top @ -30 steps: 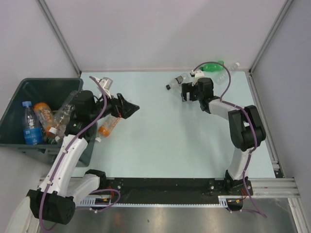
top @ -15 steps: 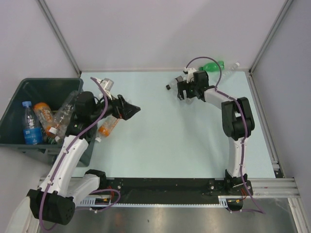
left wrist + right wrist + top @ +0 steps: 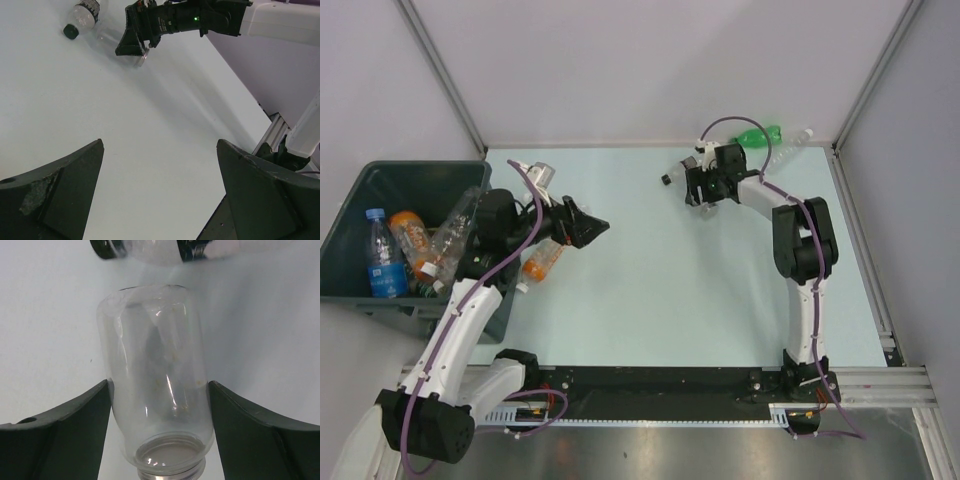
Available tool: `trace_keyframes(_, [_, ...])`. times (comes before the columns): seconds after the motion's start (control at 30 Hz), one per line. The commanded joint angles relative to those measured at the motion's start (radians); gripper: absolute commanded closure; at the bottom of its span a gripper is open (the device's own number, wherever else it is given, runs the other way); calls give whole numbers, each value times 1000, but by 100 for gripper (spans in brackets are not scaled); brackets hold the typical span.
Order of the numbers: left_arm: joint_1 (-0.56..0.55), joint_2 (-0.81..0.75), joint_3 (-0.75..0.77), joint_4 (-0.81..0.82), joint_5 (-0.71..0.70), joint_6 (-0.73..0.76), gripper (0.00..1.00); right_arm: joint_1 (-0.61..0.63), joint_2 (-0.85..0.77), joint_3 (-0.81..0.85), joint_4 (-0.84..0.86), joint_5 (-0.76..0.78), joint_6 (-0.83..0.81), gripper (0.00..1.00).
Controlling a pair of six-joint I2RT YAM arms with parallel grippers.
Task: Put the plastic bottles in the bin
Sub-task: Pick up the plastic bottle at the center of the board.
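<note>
- The right pincer (image 3: 159,386) is clamped on a clear bottle (image 3: 152,340). In the right wrist view one dark finger (image 3: 75,415) presses each flank of it.
- That clear bottle has no cap. Its open mouth faces the wrist camera and its base points away, towards 12 o'clock in that view.
- In the top view the right pincer (image 3: 705,188) sits at about 1 o'clock on the counter (image 3: 650,290), with its arm stretched far forward.
- Just beyond the clear bottle, at 12 o'clock from it, lies a black-capped bottle (image 3: 150,250). In the top view the same bottle (image 3: 675,172) lies just beside the pincer, at its 10 o'clock.
- The left pincer (image 3: 160,145) has its fingers spread wide apart with nothing between them. In the top view it (image 3: 585,228) hangs over the counter at about 9 o'clock.
- The bin (image 3: 410,168) stands off the counter's left edge at 9 o'clock. It holds a blue-labelled bottle (image 3: 382,262), an orange-labelled bottle (image 3: 408,232) and a clear crushed bottle (image 3: 455,230).
- An orange bottle (image 3: 542,260) lies on the counter just beside the bin, under the left arm.
- A green bottle (image 3: 755,137) lies at the far edge, at 1 o'clock.
- A white-capped bottle (image 3: 795,140) lies just to the right of the green one.
</note>
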Motion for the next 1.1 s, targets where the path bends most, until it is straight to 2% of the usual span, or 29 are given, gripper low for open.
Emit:
trace_keyframes(0.0, [-6, -2, -4, 25, 19, -31, 0, 8, -145, -73, -20, -28, 48, 53])
trace_keyframes(0.07, [-8, 1, -7, 30, 25, -40, 0, 11, -196, -121, 1, -84, 85, 57])
trace_keyframes(0.23, [-21, 6, -7, 36, 31, -69, 0, 51, -383, -221, 44, -210, 133, 57])
trace_keyframes(0.6, [-81, 17, -4, 63, 31, -158, 0, 276, -711, -305, 52, -330, 125, 55])
trace_keyframes(0.8, [-121, -38, -18, 177, 67, -188, 0, 368, -810, -321, 81, -367, 146, 54])
trace_keyframes(1.07, [-123, -107, -26, 280, 114, -227, 0, 457, -869, -327, 35, -430, 105, 52])
